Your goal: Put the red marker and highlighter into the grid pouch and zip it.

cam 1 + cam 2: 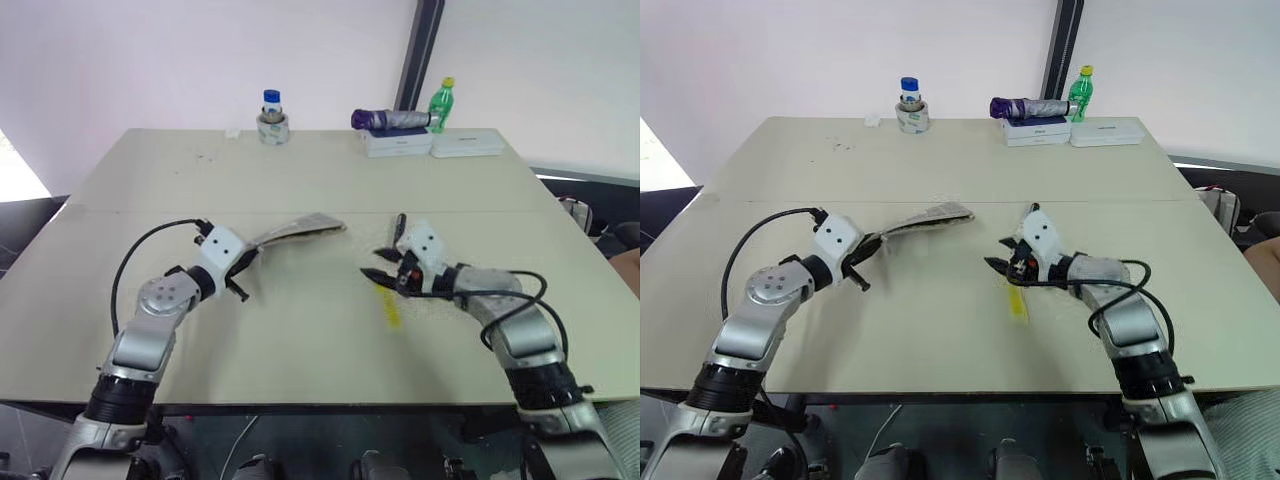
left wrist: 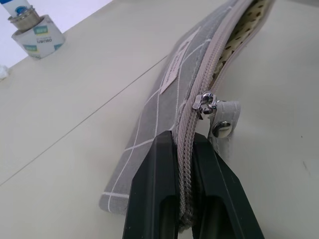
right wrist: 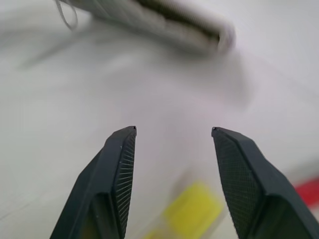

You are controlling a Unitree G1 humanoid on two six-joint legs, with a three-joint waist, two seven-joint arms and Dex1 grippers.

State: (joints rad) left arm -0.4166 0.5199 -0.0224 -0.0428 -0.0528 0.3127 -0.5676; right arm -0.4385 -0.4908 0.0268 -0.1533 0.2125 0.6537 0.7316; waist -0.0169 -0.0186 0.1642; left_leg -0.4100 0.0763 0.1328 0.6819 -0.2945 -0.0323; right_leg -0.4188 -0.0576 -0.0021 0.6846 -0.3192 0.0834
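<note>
The grid pouch (image 1: 300,228) is grey with white lines and lies left of the table's middle, one end lifted. My left gripper (image 2: 184,137) is shut on that end's zipper edge, just behind the metal zipper pull (image 2: 207,102). Beyond the pull the pouch gapes open, showing a dotted lining. The yellow highlighter (image 1: 392,308) lies on the table right of centre. My right gripper (image 1: 385,262) hovers just above it, open and holding nothing. In the right wrist view the highlighter (image 3: 192,214) sits below the fingers (image 3: 122,164), and a bit of the red marker (image 3: 308,191) shows beside it.
At the table's far edge stand a blue-capped bottle inside a tape roll (image 1: 272,120), a green bottle (image 1: 441,104) and a folded purple umbrella (image 1: 392,120) lying on white boxes (image 1: 467,144). A seam runs across the tabletop (image 1: 150,208).
</note>
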